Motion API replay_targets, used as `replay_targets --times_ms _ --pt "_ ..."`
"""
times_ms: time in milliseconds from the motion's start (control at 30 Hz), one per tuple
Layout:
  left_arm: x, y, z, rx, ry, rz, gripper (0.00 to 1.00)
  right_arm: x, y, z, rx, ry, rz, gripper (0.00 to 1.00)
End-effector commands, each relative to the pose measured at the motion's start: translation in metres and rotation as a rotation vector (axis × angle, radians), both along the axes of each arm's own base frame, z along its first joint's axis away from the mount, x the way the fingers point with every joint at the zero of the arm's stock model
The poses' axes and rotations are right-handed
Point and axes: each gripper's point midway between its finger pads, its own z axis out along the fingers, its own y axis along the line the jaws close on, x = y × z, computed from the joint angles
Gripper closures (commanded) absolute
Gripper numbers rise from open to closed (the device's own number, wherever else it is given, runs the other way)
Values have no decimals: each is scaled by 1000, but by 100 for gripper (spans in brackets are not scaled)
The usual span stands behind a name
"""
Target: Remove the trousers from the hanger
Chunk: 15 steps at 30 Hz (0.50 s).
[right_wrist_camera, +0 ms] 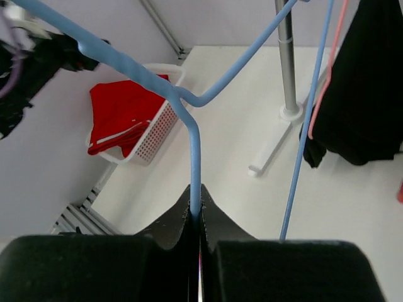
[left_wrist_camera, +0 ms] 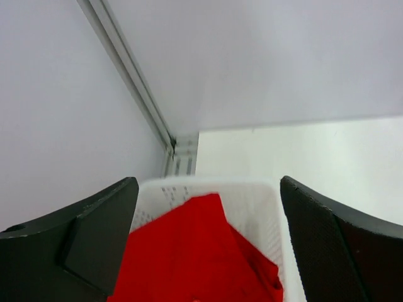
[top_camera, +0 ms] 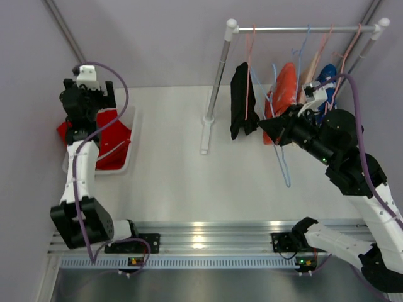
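Left gripper (left_wrist_camera: pixel 206 201) hangs with its jaws spread above the red trousers (left_wrist_camera: pixel 195 251), which lie in the white basket (left_wrist_camera: pixel 252 195). Further right, the black trousers (top_camera: pixel 240 100) hang from a pink hanger (top_camera: pixel 247 63) on the rail (top_camera: pixel 302 29). Right gripper (right_wrist_camera: pixel 195 207) pinches the blue hanger (right_wrist_camera: pixel 194 157) by its wire.

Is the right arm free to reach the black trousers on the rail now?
Likely not yet: the right gripper is shut on the blue hanger, so it would have to let go first. The black trousers hang close beside it.

Table (top_camera: pixel 182 189) centre between basket (right_wrist_camera: pixel 157 129) and rack post (top_camera: pixel 216 82) open. Right side crowded: black trousers (top_camera: pixel 241 100), blue hanger (right_wrist_camera: pixel 195 157) wire, orange garment (top_camera: pixel 284 88) close around right end effector (top_camera: pixel 263 124).
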Motion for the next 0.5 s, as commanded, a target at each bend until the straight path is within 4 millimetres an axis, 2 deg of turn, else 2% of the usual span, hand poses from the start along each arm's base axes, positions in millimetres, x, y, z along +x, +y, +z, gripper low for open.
replay_targets --times_ms 0,67,100,167,200,367,433,467 --pt "-46 -29 61 -11 -119 -89 1 -5 -6 -23 46 139 -16 100" --pt "-63 -36 63 -6 -134 -106 1 -3 -4 -22 62 147 -3 100" --pt "-79 -42 78 8 -179 -120 1 1 -5 -16 81 134 -10 100" --pt "-94 -49 72 -2 -157 -136 1 7 -2 -8 98 121 -2 100" --pt "-107 -56 76 -6 -175 -153 1 12 -3 -4 107 116 -8 100" --pt "-137 -70 78 -40 -191 -182 1 36 3 20 166 83 1 100" --pt "-142 -72 78 -53 -189 -185 1 53 3 22 170 81 -23 100" --pt "-145 -74 81 -65 -198 -187 1 58 3 34 184 45 -28 100"
